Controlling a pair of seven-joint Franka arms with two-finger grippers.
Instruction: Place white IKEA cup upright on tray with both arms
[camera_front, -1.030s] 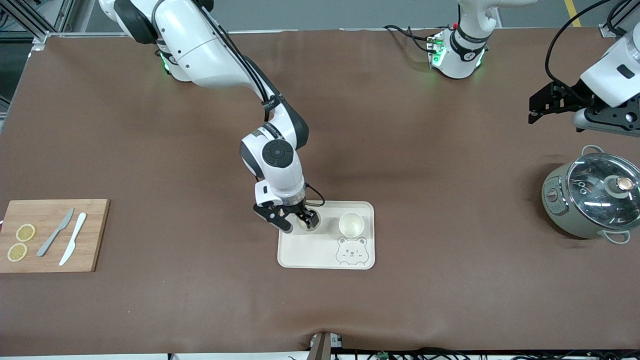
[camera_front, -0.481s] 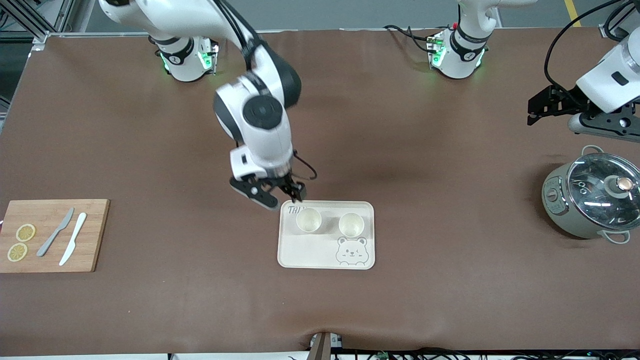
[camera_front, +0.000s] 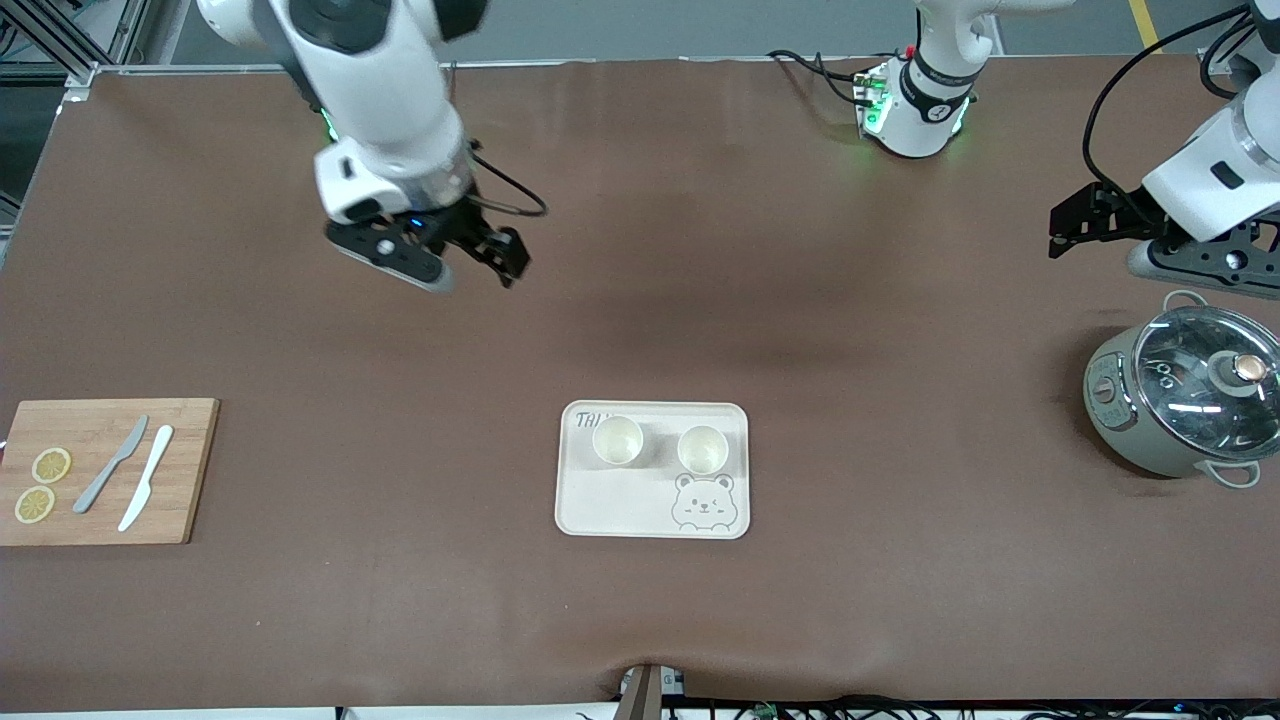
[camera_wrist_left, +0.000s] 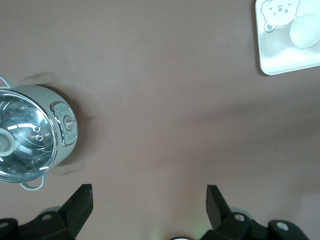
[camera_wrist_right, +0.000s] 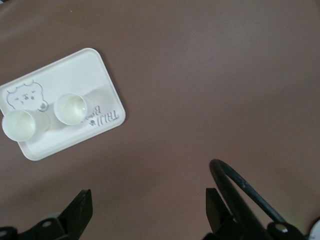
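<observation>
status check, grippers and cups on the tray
Left gripper open over bare table near the pot. Right gripper open, empty. Two cups upright on tray. Nothing obstructing.

Wooden cutting board (camera_front: 105, 470), lower left: two lemon slices (camera_front: 42, 484), two knives (camera_front: 130, 476). Glass-lidded pot (camera_front: 1180, 400), right edge.

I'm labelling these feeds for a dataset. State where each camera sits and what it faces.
Front view: high across the table, facing both bases; shows tray, left gripper, right gripper.
Left wrist view: looks down past open fingers at cooking pot.
Right wrist view: looks down past open fingers at two cups.
All three share the tray.
</observation>
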